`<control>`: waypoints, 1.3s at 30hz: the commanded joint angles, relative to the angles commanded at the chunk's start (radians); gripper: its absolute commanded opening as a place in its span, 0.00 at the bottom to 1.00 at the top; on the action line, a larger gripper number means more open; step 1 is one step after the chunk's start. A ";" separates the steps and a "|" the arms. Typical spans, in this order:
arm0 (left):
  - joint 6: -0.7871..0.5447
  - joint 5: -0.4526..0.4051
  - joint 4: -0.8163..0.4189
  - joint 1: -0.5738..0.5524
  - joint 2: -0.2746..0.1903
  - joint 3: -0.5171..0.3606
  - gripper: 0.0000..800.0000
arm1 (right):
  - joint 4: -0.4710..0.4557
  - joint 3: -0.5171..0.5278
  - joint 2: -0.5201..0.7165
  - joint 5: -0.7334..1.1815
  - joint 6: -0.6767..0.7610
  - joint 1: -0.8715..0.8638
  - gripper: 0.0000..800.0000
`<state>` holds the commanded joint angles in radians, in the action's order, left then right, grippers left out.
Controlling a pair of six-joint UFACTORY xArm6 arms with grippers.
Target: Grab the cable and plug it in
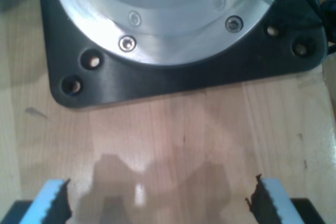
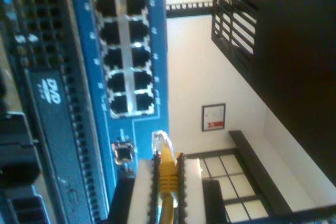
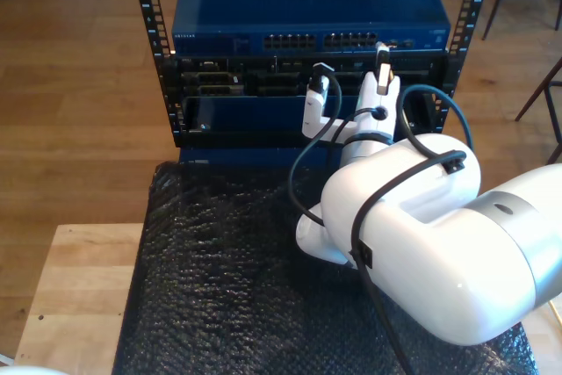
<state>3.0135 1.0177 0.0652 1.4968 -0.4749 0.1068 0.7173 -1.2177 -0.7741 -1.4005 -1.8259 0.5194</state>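
The pale-yellow cable (image 2: 167,179) is pinched between the white pads (image 2: 140,187) of my second gripper (image 2: 167,162), and its clear plug (image 2: 159,140) sticks out past them. The plug tip hangs just short of the blue switch face (image 2: 89,77), beside a lone port (image 2: 122,153) and below the double row of ports (image 2: 126,51). In the exterior view my second gripper (image 3: 382,66) holds the cable (image 3: 380,52) up at the right end of the switch's (image 3: 228,15) port row. My first gripper (image 1: 157,203) is open over bare wood, its blue pads (image 1: 52,200) wide apart.
The switch sits in a black rack (image 3: 145,6) above other black units (image 3: 263,85). A black bubble mat (image 3: 219,261) covers the table in front, with bare wood (image 3: 79,287) at the exterior view's left. An arm's black base plate (image 1: 157,82) lies ahead of my first gripper.
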 joint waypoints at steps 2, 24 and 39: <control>0.000 0.000 0.000 0.000 0.000 0.000 1.00 | -0.005 -0.008 -0.002 0.008 0.000 -0.008 0.00; 0.000 0.000 0.000 0.000 0.000 0.000 1.00 | -0.026 -0.031 -0.018 0.012 0.005 -0.018 0.00; 0.000 0.000 0.000 0.000 0.000 0.000 1.00 | -0.057 -0.037 -0.020 0.012 0.003 -0.031 0.00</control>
<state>3.0135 1.0177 0.0652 1.4968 -0.4749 0.1068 0.6605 -1.2545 -0.7940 -1.3882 -1.8228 0.4887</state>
